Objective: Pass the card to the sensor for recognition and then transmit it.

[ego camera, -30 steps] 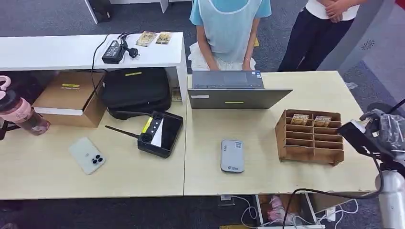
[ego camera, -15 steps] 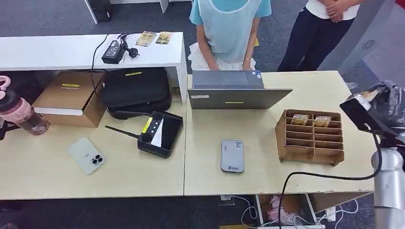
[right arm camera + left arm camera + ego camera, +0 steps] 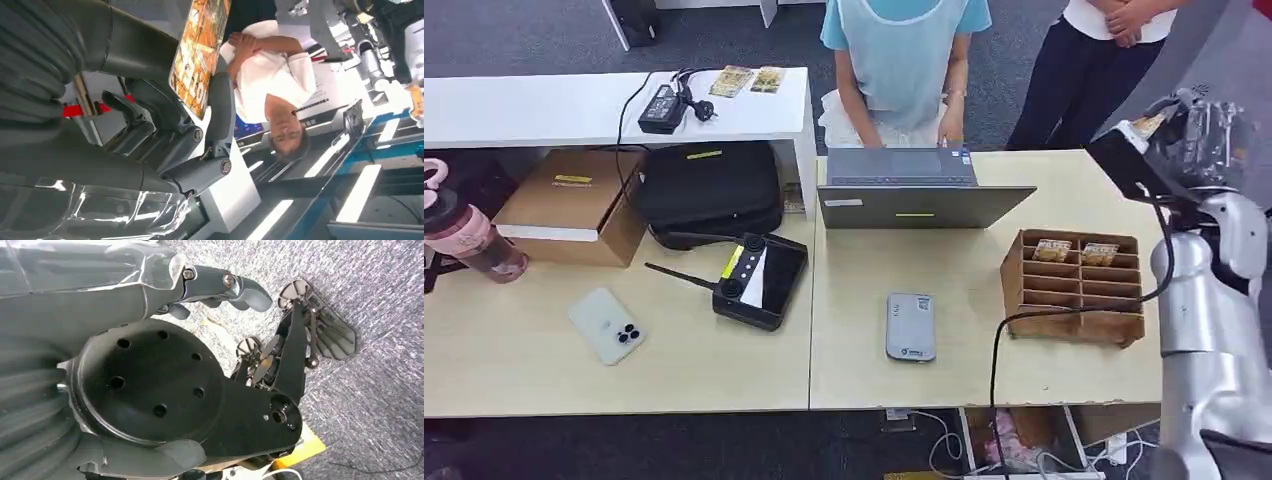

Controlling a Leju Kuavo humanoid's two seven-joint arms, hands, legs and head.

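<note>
My right hand [image 3: 1199, 135] is raised high at the far right, beyond the table's back corner. It pinches an orange-yellow printed card [image 3: 200, 50] between thumb and fingers; the card's [image 3: 1149, 125] edge peeks out above the wrist camera. The grey card sensor [image 3: 910, 327] lies flat near the table's front middle, far below and left of the hand. A wooden slotted card rack [image 3: 1074, 295] stands at the right with two cards [image 3: 1052, 250] in its back row. My left hand [image 3: 225, 287] hangs over grey carpet, holding nothing.
An open laptop [image 3: 914, 190] sits at the back with a person's hands on it; a second person stands at the back right. A black controller [image 3: 759, 280], white phone [image 3: 606, 325], black bag [image 3: 709, 190], cardboard box [image 3: 569, 205] and pink bottle [image 3: 464, 235] occupy the left.
My right arm has swung up from the table's right front edge to well above the rack, carrying the card. Nothing on the table has moved.
</note>
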